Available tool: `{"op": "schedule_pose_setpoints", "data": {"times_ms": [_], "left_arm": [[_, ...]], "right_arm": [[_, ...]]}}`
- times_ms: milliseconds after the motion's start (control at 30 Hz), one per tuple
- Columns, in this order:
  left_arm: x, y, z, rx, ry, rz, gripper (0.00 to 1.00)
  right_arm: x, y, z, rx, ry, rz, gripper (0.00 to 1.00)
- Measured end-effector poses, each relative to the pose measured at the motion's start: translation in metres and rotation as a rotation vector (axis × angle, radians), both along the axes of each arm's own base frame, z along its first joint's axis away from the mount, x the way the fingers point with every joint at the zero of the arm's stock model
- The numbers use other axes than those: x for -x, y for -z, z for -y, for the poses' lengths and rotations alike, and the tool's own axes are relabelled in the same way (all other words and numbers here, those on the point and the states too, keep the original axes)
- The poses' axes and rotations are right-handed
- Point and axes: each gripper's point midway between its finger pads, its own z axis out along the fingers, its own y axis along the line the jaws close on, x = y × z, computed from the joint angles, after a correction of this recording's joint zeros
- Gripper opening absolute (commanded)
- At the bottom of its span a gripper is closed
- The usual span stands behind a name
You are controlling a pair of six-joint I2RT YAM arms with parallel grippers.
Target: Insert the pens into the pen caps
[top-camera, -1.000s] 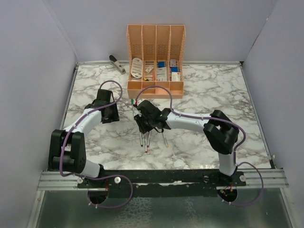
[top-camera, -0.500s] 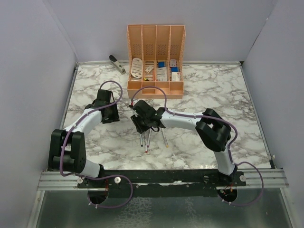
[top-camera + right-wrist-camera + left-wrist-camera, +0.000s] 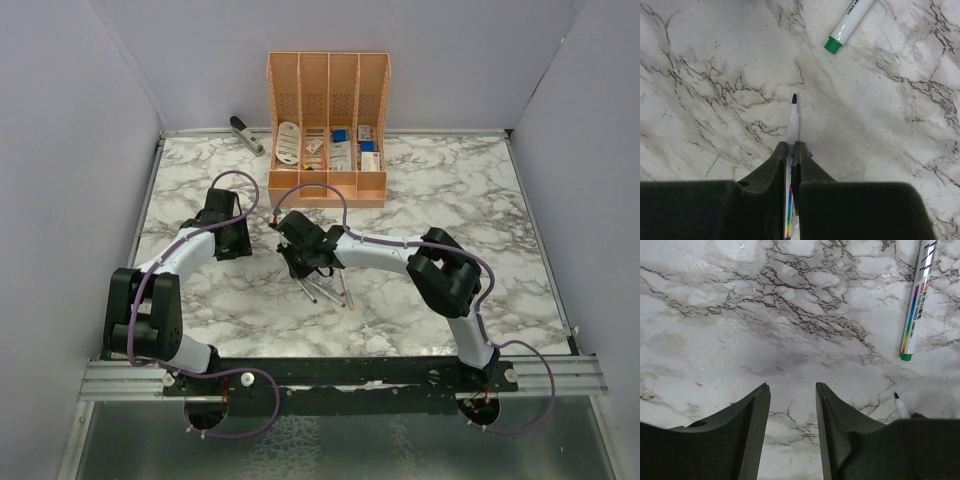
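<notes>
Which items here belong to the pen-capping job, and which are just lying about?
Job: thin white pen with dark blue tip, pinched in the right fingers; white pen with green end; loose white pens on the marble table.
Lying about: grey-black stapler; peach slotted organizer with its contents.

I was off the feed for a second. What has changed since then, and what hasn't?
The right end effector has shut on a dark-tipped pen, and its arm's elbow has swung left, toward the middle of the table. The loose pens beneath it no longer lie in the same fan. The left end effector, open over the table, the organizer and the stapler are unchanged.
</notes>
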Motion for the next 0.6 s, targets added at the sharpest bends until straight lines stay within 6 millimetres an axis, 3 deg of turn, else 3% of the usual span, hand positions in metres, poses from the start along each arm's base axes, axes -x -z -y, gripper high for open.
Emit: {"op": "schedule_pose_setpoints", "data": {"times_ms": [367, 600], "left_arm": [[0.0, 0.008, 0.0, -0.001, 0.001, -0.018, 0.43], [-0.005, 0.005, 0.005, 0.022, 0.012, -0.001, 0.43]], "right_arm": [[0.006, -0.002, -0.002, -0.001, -0.019, -0.032, 0.01], [0.0, -0.024, -0.014, -0.039, -0.026, -0.014, 0.01]]}}
